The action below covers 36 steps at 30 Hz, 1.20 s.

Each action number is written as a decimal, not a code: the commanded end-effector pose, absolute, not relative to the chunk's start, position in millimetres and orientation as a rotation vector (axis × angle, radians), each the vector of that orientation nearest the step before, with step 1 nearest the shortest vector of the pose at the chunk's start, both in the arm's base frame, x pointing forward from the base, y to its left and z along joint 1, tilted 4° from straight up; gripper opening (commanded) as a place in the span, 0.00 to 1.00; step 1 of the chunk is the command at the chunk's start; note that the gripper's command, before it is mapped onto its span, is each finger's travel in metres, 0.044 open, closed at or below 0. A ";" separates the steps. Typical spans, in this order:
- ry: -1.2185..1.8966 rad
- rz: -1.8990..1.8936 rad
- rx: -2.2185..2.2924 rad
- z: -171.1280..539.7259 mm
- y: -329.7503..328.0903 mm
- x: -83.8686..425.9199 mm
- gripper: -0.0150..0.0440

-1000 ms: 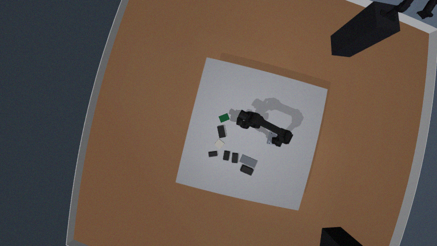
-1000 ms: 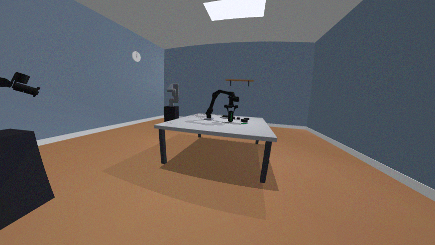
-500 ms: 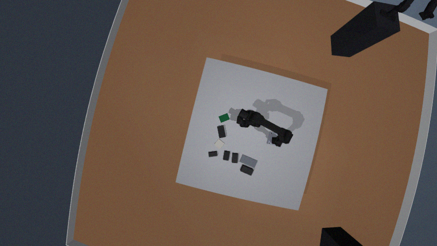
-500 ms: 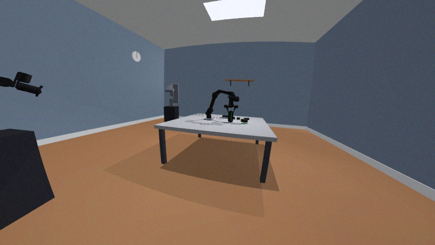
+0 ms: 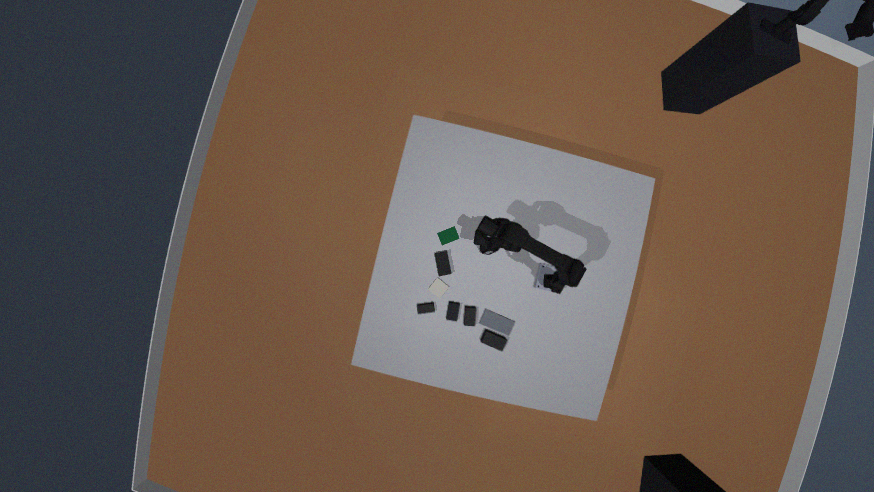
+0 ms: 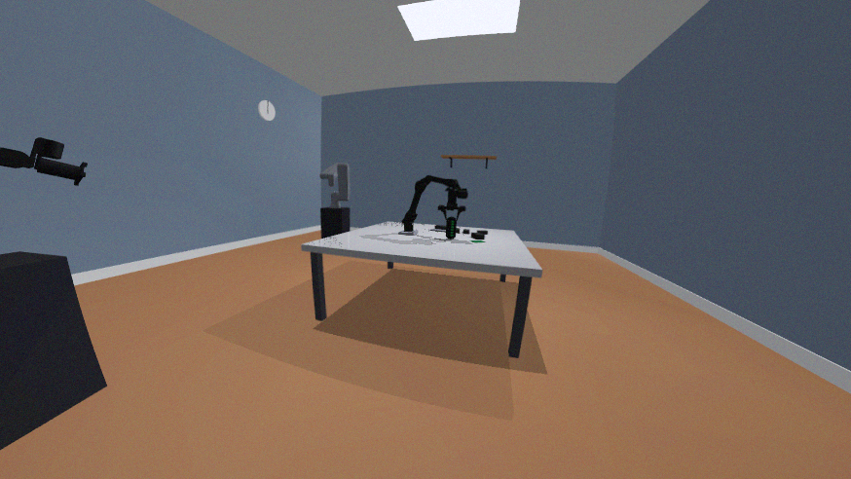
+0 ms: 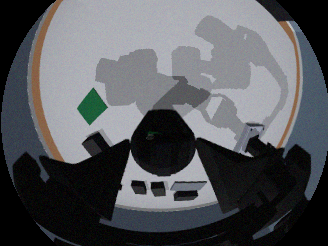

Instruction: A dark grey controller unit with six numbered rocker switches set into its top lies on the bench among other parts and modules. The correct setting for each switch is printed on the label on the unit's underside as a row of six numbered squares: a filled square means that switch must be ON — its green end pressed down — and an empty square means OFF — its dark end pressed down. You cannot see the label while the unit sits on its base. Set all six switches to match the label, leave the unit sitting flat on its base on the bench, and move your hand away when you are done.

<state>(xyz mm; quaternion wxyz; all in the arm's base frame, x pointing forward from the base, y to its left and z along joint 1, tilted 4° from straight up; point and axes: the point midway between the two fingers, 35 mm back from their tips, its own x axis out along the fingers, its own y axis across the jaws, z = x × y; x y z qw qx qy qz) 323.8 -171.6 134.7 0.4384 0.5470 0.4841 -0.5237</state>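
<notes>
The dark controller unit (image 6: 447, 229) (image 7: 163, 160) is between the fingers of my gripper (image 6: 452, 218) (image 7: 163, 142), which is shut on it. In the exterior view the unit stands on end, with a column of green switch marks facing that camera. Its lower end is near the bench top (image 6: 381, 252); I cannot tell if it touches. In the wrist view it shows as a dark rounded shape with a faint green glint. The switch settings cannot be read, and no label squares can be made out. In the top view the arm hides the unit.
A green card (image 5: 447, 235) (image 7: 92, 106) and a black box (image 5: 442, 262) lie left of the gripper. A cream square (image 5: 438, 287), several small dark modules (image 5: 452, 310), a grey plate (image 5: 497, 321) and a dark box (image 5: 493, 339) lie lower in the top view.
</notes>
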 end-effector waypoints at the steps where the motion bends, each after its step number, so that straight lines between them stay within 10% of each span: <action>1: 1.201 -1.315 1.340 130.2 -177.0 323.6 0.83; 36: 1.142 -1.358 1.271 124.2 -202.0 319.7 0.83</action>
